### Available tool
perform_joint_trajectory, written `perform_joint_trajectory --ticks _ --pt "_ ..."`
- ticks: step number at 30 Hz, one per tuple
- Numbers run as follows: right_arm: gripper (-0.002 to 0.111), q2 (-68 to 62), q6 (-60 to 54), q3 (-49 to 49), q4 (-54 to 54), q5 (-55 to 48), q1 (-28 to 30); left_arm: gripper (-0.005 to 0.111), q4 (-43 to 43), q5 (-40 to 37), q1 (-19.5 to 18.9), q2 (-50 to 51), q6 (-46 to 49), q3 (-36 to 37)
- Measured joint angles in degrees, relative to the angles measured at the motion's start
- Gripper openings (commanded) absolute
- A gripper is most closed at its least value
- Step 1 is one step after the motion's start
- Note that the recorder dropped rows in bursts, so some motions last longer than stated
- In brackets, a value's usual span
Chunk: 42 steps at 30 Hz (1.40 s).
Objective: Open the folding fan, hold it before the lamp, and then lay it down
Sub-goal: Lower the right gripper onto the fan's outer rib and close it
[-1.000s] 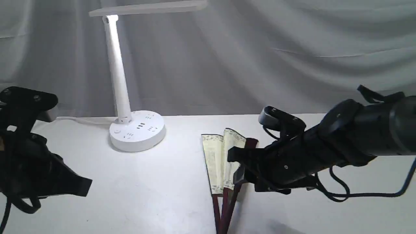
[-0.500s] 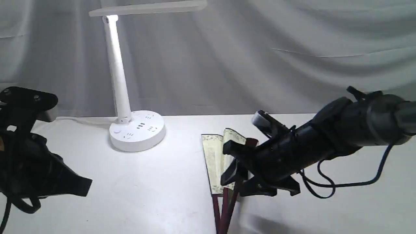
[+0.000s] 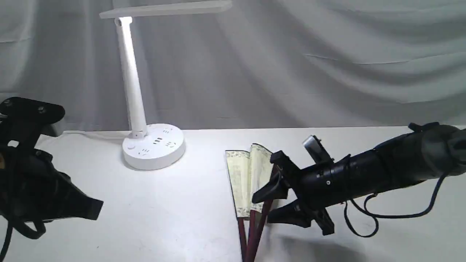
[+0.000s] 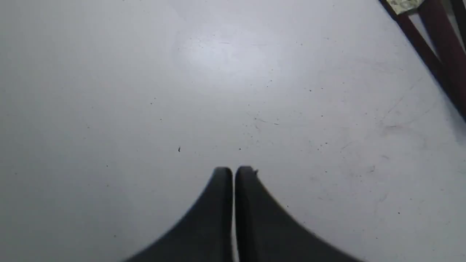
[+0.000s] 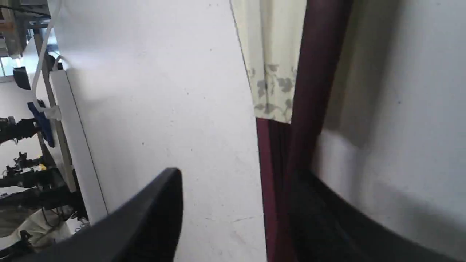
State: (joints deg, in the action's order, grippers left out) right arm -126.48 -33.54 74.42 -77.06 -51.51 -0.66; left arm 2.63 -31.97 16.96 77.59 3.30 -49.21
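The folding fan point(image 3: 248, 179) lies partly spread on the white table point(image 3: 182, 218), cream pleats toward the back and maroon ribs point(image 3: 251, 233) running to the front edge. My right gripper point(image 3: 263, 209) is open and low at the fan's right side. In the right wrist view its fingers straddle the ribs, and the maroon guard point(image 5: 316, 72) lies against one finger point(image 5: 320, 207). The cream paper point(image 5: 271, 54) shows beyond. My left gripper point(image 3: 97, 210) hovers shut at the far left, away from the fan; its fingertips point(image 4: 222, 174) are together over bare table. The lamp point(image 3: 131, 80) stands lit at the back left.
The lamp's round base point(image 3: 153, 146) carries sockets, and a white cord point(image 3: 91, 134) runs off to the left. A grey draped cloth point(image 3: 291, 65) forms the backdrop. The table's edge and equipment beyond it show in the right wrist view.
My right arm has dropped lower and swung, bringing its open gripper from above the pleats down to the ribs at the fan's right guard. The fan and left arm have not moved.
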Motion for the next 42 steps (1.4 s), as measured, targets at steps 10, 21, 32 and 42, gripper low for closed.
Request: perform_joint_trajectory --ticks 10,21,32,42 --pt "0.047 -0.7 -0.1 0.0 0.4 5.7 0.1 0.000 0.0 0.0 0.0 0.0 0.0 0.0" --pt "0.047 -1.9 -0.1 0.0 -0.8 7.7 -0.5 0.000 0.0 0.0 0.0 0.0 0.0 0.0" --pt "0.047 -2.1 -0.4 0.1 -3.5 13.2 -3.6 0.000 0.0 0.0 0.0 0.0 0.0 0.0" --pt "0.047 -2.1 -0.4 0.1 -3.8 13.7 -3.9 0.000 0.0 0.0 0.0 0.0 0.0 0.0"
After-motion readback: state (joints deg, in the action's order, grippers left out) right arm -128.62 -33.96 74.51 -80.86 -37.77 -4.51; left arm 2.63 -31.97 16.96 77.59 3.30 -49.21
